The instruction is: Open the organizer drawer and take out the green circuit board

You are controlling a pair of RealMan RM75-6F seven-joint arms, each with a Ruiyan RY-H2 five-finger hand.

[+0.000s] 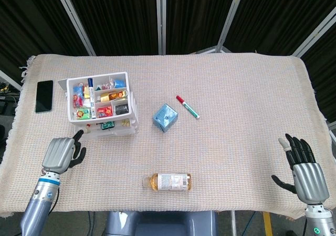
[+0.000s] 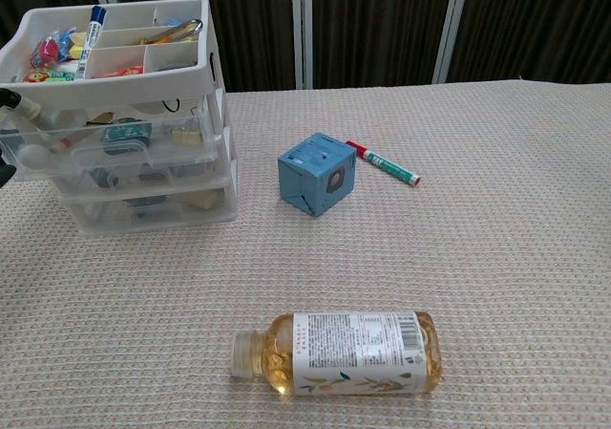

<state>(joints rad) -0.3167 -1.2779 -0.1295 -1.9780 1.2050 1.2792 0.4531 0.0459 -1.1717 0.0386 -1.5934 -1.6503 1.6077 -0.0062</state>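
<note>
The white organizer [image 1: 131, 105] stands at the left of the table, its open top tray full of small items, with clear drawers [image 2: 143, 157] stacked beneath. Through the upper drawer front shows a green item [image 2: 125, 134], partly hidden; I cannot tell if it is the circuit board. My left hand [image 1: 59, 153] sits just in front of the organizer's front-left corner, fingers curled in and holding nothing, one fingertip [image 2: 21, 105] reaching up to the drawer front. Near the table's front right edge my right hand [image 1: 303, 167] is open, fingers spread.
A black phone [image 1: 44, 95] lies left of the organizer. A blue cube [image 2: 317, 174] and a red-and-green marker [image 2: 383, 163] lie mid-table. A bottle of amber drink [image 2: 339, 353] lies on its side near the front edge.
</note>
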